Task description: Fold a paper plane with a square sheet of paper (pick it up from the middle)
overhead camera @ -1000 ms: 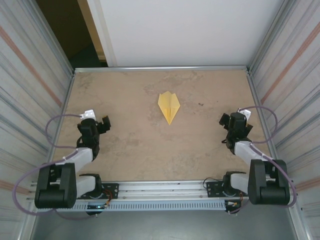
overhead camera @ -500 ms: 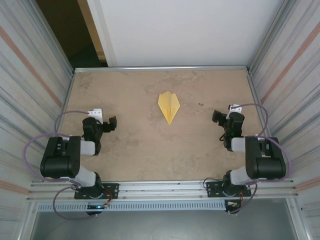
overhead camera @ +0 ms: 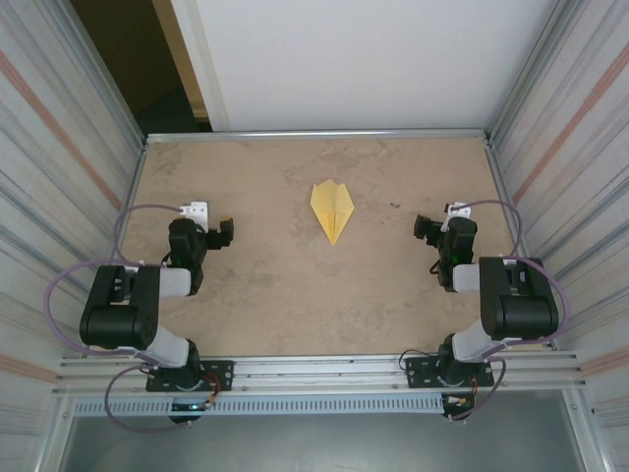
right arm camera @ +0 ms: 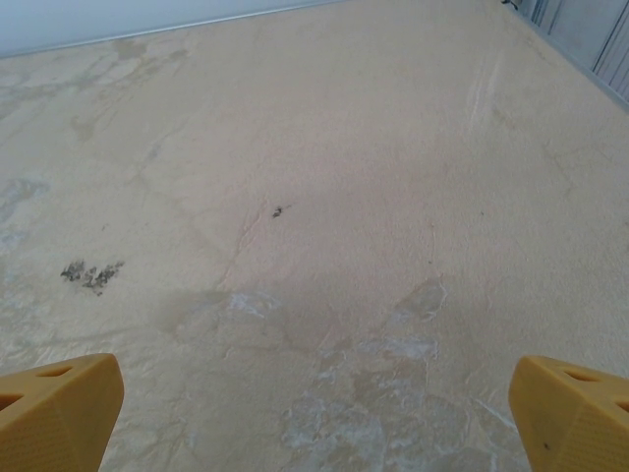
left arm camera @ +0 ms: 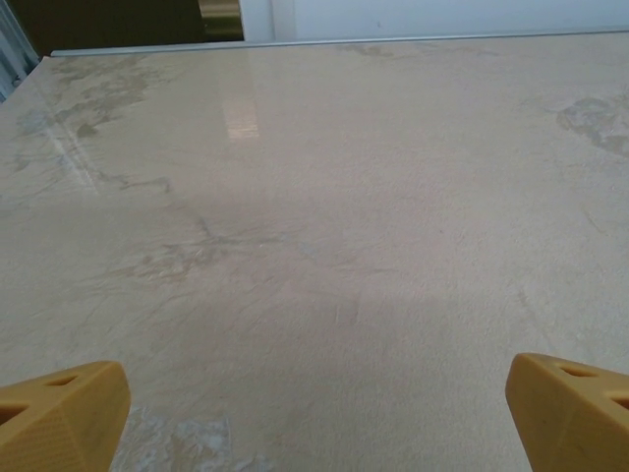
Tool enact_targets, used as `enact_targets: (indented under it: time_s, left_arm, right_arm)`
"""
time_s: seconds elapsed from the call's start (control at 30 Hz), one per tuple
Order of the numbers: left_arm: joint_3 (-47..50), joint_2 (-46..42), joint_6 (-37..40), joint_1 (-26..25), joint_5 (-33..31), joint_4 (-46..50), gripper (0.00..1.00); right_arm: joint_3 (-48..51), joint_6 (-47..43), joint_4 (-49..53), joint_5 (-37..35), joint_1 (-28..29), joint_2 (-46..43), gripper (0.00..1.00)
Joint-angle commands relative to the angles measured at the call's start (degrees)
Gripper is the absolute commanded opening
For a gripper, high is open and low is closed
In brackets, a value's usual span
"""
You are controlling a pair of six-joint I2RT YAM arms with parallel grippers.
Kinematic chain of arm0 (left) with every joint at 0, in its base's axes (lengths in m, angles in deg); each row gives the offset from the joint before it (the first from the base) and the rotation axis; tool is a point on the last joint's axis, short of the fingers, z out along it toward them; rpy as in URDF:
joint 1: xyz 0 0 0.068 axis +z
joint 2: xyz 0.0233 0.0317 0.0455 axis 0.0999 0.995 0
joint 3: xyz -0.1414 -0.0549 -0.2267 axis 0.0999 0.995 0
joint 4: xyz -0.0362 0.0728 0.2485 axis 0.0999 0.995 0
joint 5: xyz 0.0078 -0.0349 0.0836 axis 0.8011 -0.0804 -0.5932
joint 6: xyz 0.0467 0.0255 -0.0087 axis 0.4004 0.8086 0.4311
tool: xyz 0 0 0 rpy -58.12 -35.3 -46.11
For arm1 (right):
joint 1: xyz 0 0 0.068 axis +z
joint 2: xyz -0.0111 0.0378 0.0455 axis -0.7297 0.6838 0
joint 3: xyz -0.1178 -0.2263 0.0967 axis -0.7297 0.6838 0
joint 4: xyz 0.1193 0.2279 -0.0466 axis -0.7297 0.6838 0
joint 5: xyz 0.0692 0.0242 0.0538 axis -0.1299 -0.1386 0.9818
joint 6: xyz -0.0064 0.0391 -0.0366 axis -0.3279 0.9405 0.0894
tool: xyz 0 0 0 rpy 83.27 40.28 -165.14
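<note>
The square sheet of paper lies folded into a pale-yellow paper plane (overhead camera: 332, 208) on the table, past the middle, its nose pointing toward the near edge. My left gripper (overhead camera: 222, 234) sits well to the left of it, open and empty. My right gripper (overhead camera: 424, 227) is about as far off on the right, also open and empty. In the left wrist view the yellow fingertips (left arm camera: 61, 415) stand wide apart over bare table, and in the right wrist view the fingertips (right arm camera: 59, 408) are spread the same way.
The beige mottled table (overhead camera: 265, 295) is walled by ribbed metal panels (overhead camera: 59, 197) on both sides and a white board (overhead camera: 364, 59) at the back. A metal rail (overhead camera: 324, 379) runs along the near edge. Dark smudges (right arm camera: 90, 273) mark the surface.
Both arms have reached slightly farther forward from their bases. The grippers have shifted slightly inward and away from the near edge. The paper plane has not moved.
</note>
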Motion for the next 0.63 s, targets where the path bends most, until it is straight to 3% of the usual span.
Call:
enact_targets:
  time_s: [0.0,0.6]
  left_arm:
    - [-0.35,0.2,1.49,0.07,-1.57,0.25,0.99]
    - [-0.99,0.39,1.72,0.71,1.13,1.21,0.99]
  right_arm:
    - [-0.93,-1.4,-0.12,-0.07,0.01,0.3,0.99]
    - [-0.91,-1.37,-0.05,-0.17,0.05,0.24,0.99]
